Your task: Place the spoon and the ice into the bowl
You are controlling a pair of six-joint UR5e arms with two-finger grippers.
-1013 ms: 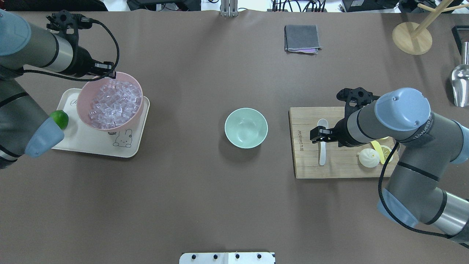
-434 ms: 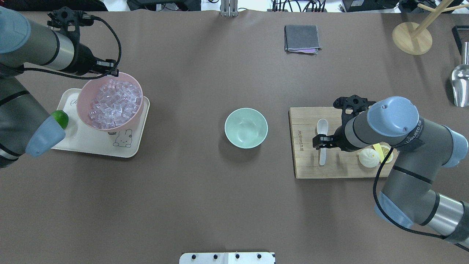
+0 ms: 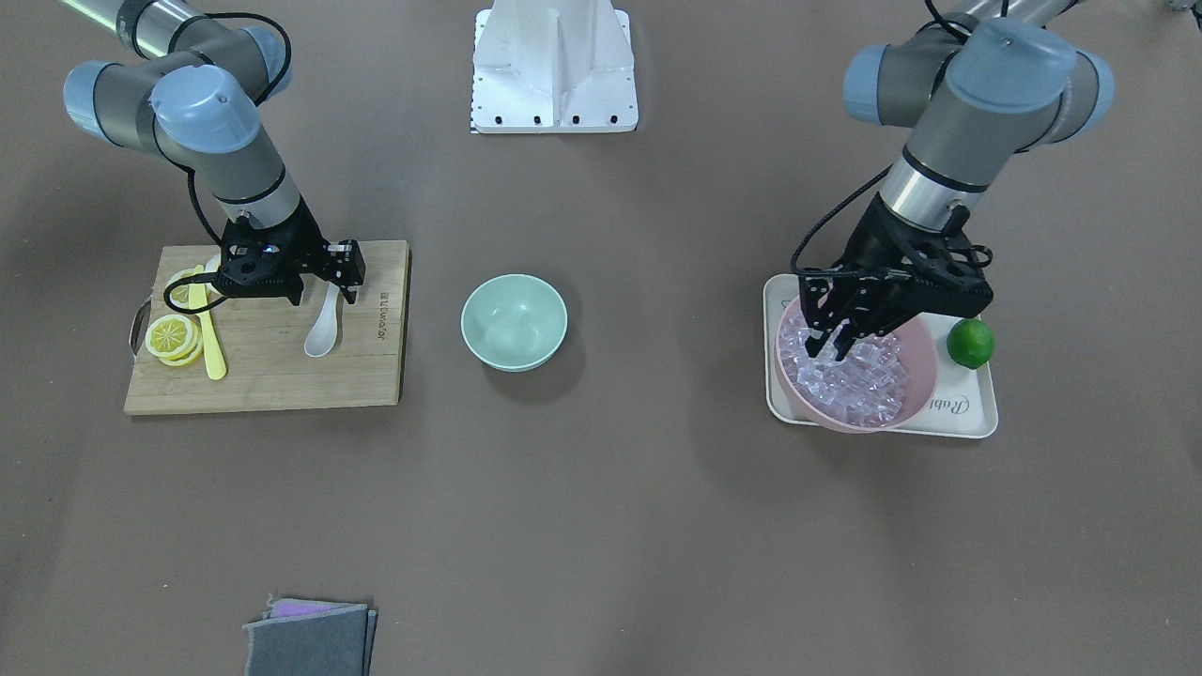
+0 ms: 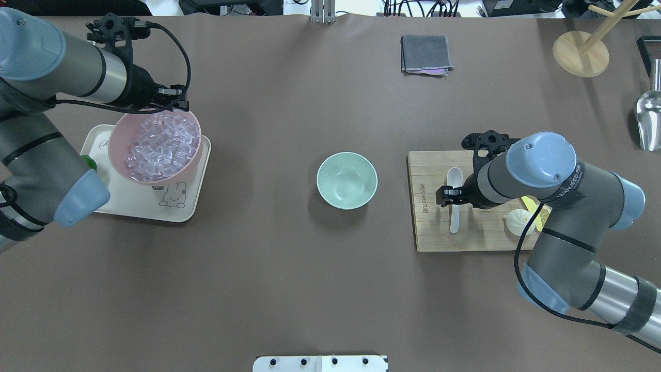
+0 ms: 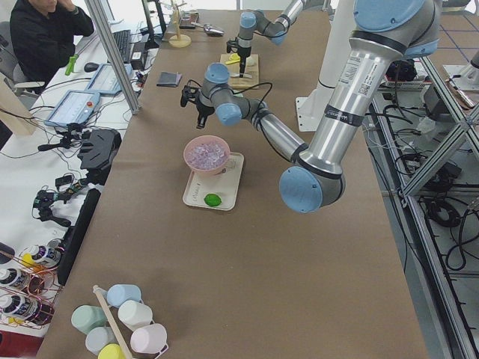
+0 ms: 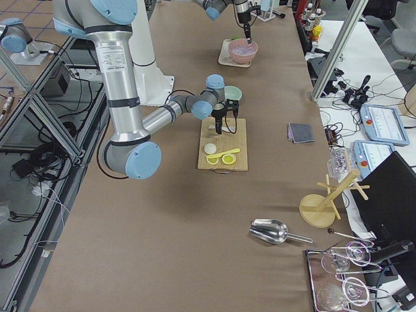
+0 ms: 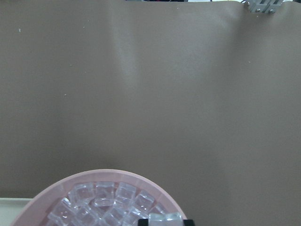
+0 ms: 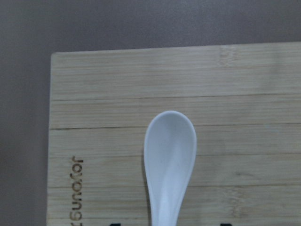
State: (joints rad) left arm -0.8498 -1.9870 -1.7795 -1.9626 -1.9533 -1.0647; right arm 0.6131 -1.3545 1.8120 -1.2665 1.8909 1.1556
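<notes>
The white spoon (image 4: 454,178) (image 3: 321,333) (image 8: 170,150) lies on the wooden cutting board (image 4: 428,227). My right gripper (image 4: 450,196) (image 3: 334,274) is open, low over the handle with one finger on each side. The mint-green bowl (image 4: 346,180) (image 3: 514,321) stands empty mid-table. Ice cubes (image 4: 160,147) (image 3: 859,380) fill a pink bowl (image 4: 110,150). My left gripper (image 4: 173,101) (image 3: 834,340) hangs over that bowl's far rim. In the left wrist view a single ice cube (image 7: 164,217) sits between its fingertips.
The pink bowl stands on a white tray (image 4: 134,206) with a lime (image 3: 970,343). The board also carries a bun (image 4: 516,223), lemon slices (image 3: 174,336) and a yellow knife (image 3: 211,347). A grey cloth (image 4: 426,53), wooden stand (image 4: 581,53) and metal scoop (image 4: 648,116) lie farther off.
My left gripper has moved right along the pink bowl's far rim. My right gripper has shifted a little along the spoon's handle. The spoon and the green bowl have not moved.
</notes>
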